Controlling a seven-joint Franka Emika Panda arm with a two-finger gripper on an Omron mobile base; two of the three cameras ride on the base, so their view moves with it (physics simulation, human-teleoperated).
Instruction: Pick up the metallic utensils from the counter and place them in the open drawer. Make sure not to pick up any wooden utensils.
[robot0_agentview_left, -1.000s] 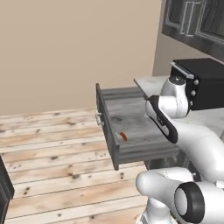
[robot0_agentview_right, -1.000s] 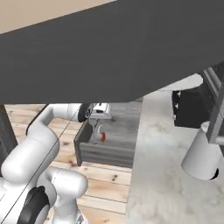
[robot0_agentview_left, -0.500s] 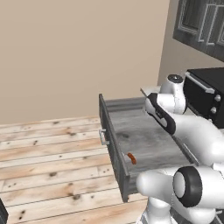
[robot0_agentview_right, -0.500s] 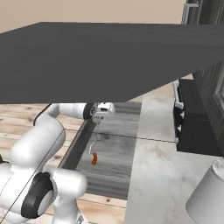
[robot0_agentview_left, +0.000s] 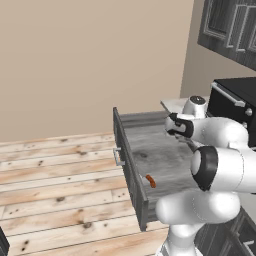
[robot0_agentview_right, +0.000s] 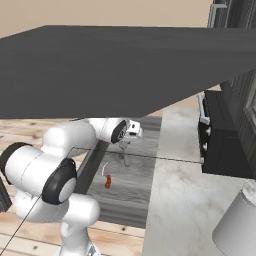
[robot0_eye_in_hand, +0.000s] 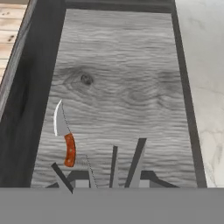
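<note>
Knife: short, with a curved silver blade and an orange-red handle; it is seen lying flat on the drawer floor, near the front panel, apart from the walls.
Fork: slim and silver-grey, with thin tines; it is seen held over the drawer floor, just right of the knife handle in the hand view.
Open drawer: wide, shallow, dark grey, with a grey wood-grain floor and a small silver bar handle; it is pulled out from under the desk.
Desk: pale veined marble, right of the drawer.
Jaws: nearly closed, pinched on the fork above the drawer's middle.
</note>
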